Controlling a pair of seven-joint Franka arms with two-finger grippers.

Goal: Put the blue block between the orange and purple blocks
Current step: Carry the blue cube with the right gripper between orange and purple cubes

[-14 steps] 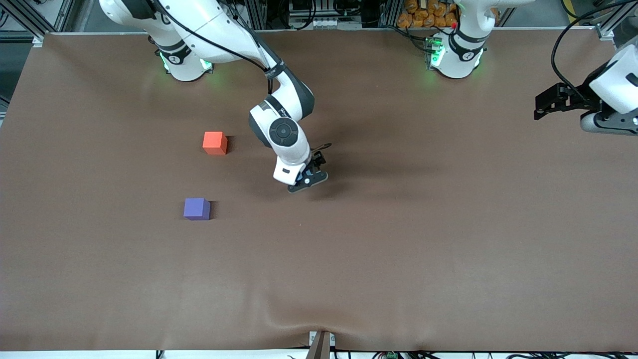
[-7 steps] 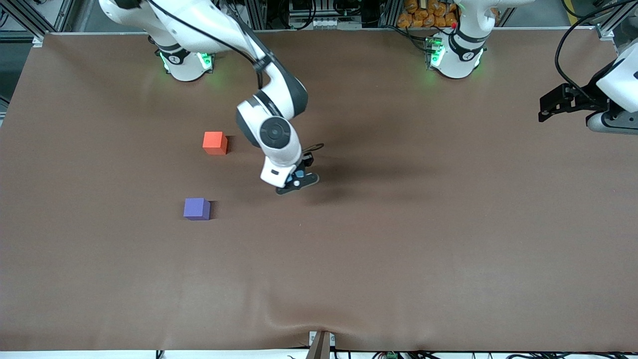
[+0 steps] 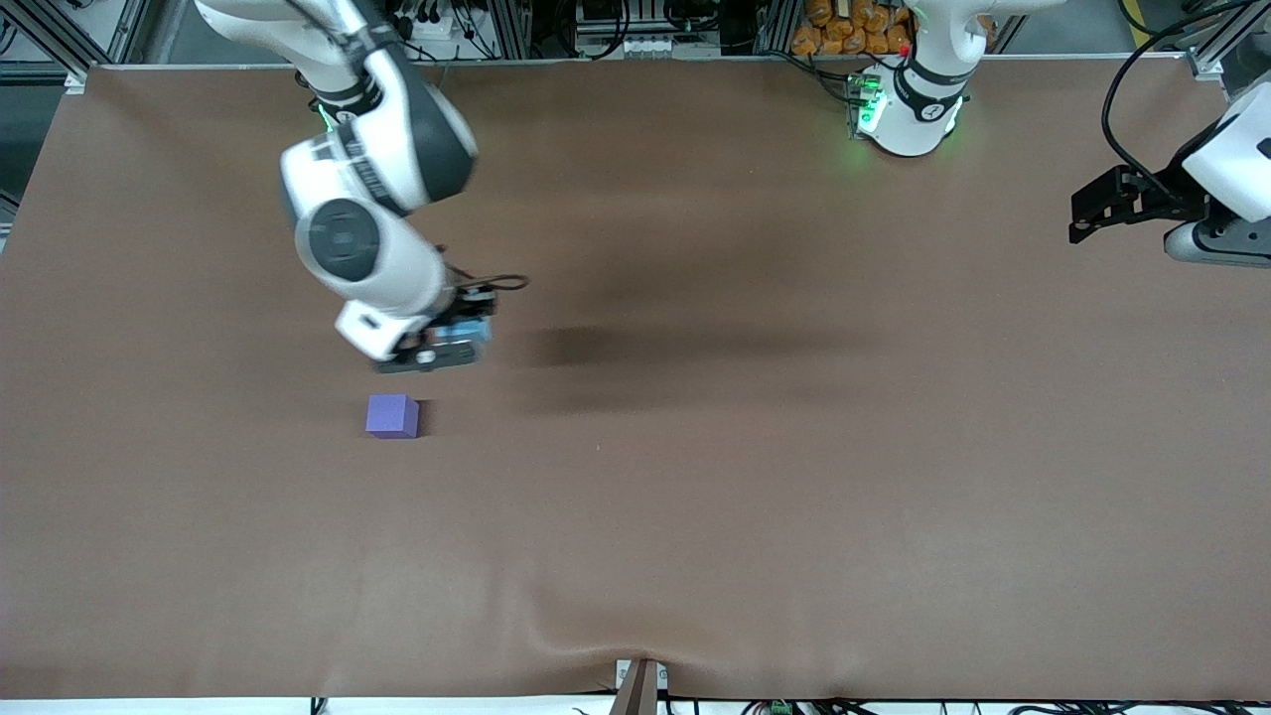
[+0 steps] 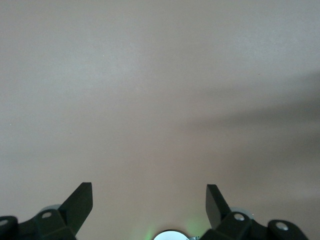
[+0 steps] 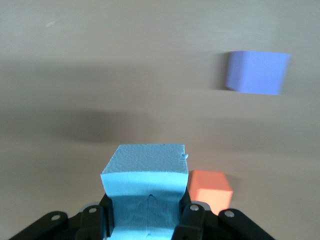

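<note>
The blue block (image 5: 144,187) is clamped between the fingers of the right hand (image 3: 447,343), which is carried in the air above the counter (image 3: 794,497), over the stretch between the orange block (image 5: 210,191) and the purple block (image 3: 392,415). In the front view only a sliver of the blue block shows under the wrist, and the orange block is hidden by the arm; in the right wrist view the orange block is seen just beside the held cube and the purple block well apart from it.

The step in hand is judged to be the carry to the gap, with the set-down not yet made. It would be done well if the cube were centred on the line joining the two blocks, lowered straight down with its faces squared to theirs, and released only once its base is flat on the counter. Since the orange block appears close to the held cube in the wrist view, a sideways brush against it should be guarded against; the fingers should be parted gently and lifted vertically so the cube is not dragged.

The left hand (image 3: 1092,209) is held waiting at the left arm's end of the counter, its fingers spread wide with nothing between them.

No brand, label or legible writing can be made out on the blocks or the counter.
</note>
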